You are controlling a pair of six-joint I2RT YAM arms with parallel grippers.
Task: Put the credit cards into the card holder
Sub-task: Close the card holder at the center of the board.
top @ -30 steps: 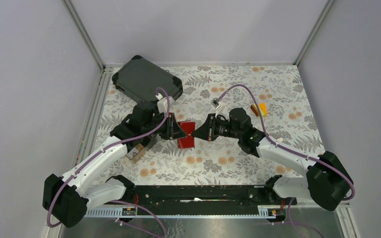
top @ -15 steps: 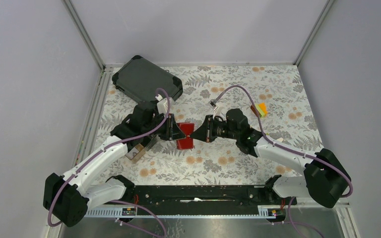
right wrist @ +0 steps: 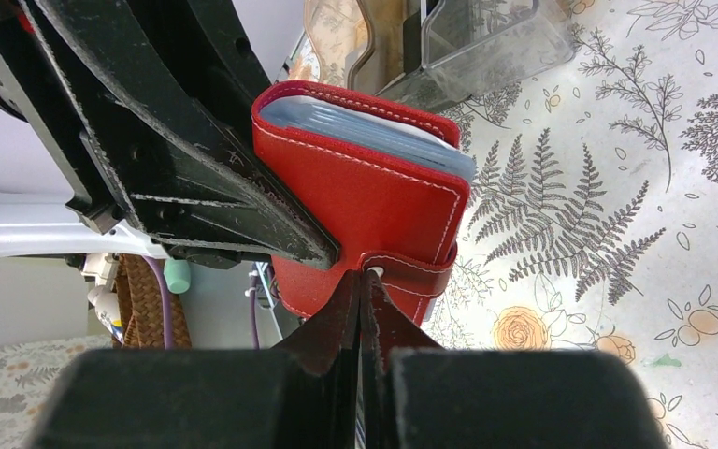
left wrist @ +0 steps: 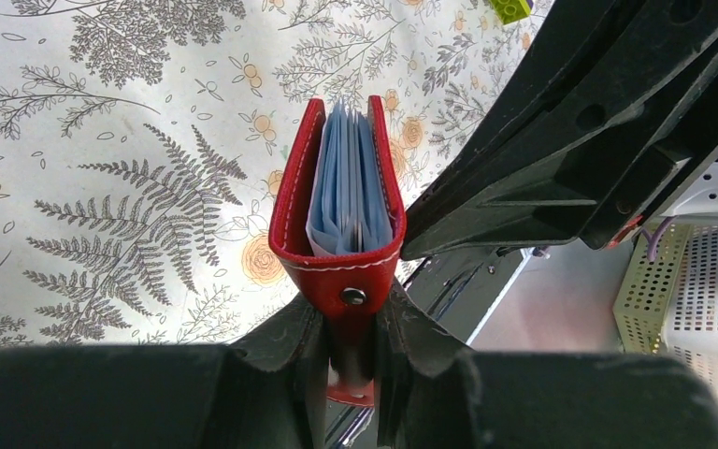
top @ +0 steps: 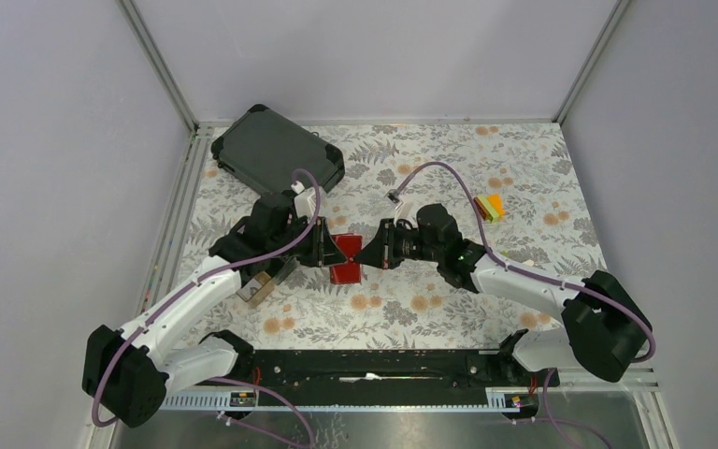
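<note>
Top external: dark case (top: 276,150) at the far-left corner; clear box (top: 264,283) under the left forearm; small blocks (top: 491,206) far right. Both arms converge mid-table. The left gripper (top: 330,251) and right gripper (top: 363,253) each have their jaws clamped on the red card holder (top: 346,260), with plastic sleeves inside it.

Card holder (left wrist: 337,271): red, white stitching, silver snap. Plastic sleeves (left wrist: 346,187) inside it: pale blue-grey. Counter (left wrist: 103,112): cream, grey fern and orange flower print. Case (top: 276,150) behind card holder: dark grey. Blocks (top: 492,207): yellow, orange, green.
</note>
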